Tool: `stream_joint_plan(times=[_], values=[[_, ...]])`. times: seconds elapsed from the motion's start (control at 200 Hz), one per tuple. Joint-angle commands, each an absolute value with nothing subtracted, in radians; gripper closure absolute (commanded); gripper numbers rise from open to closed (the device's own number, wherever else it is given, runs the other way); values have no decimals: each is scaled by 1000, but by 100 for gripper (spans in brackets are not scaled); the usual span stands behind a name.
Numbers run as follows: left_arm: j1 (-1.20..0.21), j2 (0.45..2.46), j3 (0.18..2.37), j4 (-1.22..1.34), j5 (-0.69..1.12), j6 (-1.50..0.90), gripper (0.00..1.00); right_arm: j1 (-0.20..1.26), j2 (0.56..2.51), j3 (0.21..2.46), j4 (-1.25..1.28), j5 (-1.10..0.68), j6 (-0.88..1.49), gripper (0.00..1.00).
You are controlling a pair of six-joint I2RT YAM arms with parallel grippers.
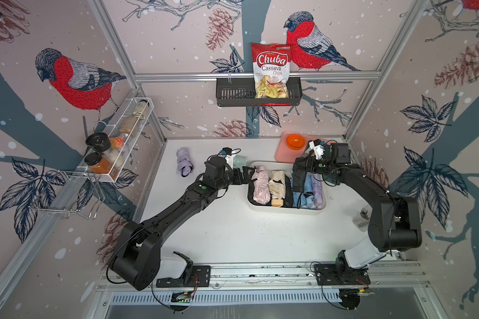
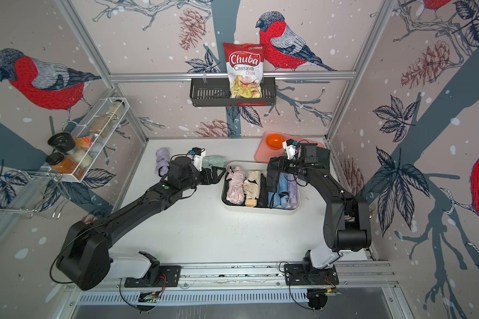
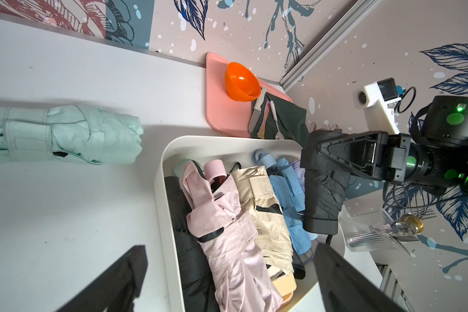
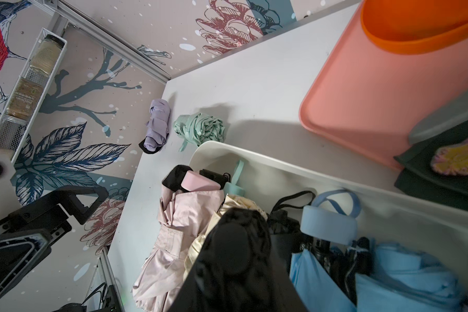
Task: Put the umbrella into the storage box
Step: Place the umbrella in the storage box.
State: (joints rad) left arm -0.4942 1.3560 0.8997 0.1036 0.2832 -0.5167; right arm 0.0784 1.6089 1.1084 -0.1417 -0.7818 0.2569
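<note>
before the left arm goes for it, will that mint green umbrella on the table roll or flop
The mint green umbrella lies on its side as a rounded bundle, so a sideways push would probably roll it. Its creased fabric looks soft, so it likely squashes a little under a grip. The wrap strap around it should keep it from unfurling.

The pale pink paper walls (image 1: 177,41) stand around three sides of the flat white table top (image 1: 233,237). Big red and grey birds (image 1: 78,82) are drawn on them, with brown pine cones (image 1: 220,27) and dark blue leaves (image 1: 429,116). Shiny silver metal bars (image 1: 177,76) run up the corners and across the back wall. A black metal basket with slots (image 1: 233,95) hangs on the back bar. A white wire shelf (image 1: 138,129) hangs on a side wall. The light is bright.
</note>
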Motion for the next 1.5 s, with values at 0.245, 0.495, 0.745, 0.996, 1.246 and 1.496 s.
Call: stream_joint_plan(times=[0.245,0.495,0.745,0.996,1.246,1.496], values=[[-484,1361,899,148,272,-518,0,83,1638,1048,-31,-862,269,88],[-482,1371,899,149,272,-520,0,112,1638,969,31,-909,293,87],[-479,1382,900,150,275,-525,0,129,1695,965,44,-922,310,84],[-475,1385,900,149,275,-529,0,132,1759,973,10,-853,299,72],[-471,1387,902,146,272,-529,0,139,1725,1023,-107,-664,282,43],[-469,1391,904,145,270,-528,0,189,1640,1022,-189,-477,298,35]])
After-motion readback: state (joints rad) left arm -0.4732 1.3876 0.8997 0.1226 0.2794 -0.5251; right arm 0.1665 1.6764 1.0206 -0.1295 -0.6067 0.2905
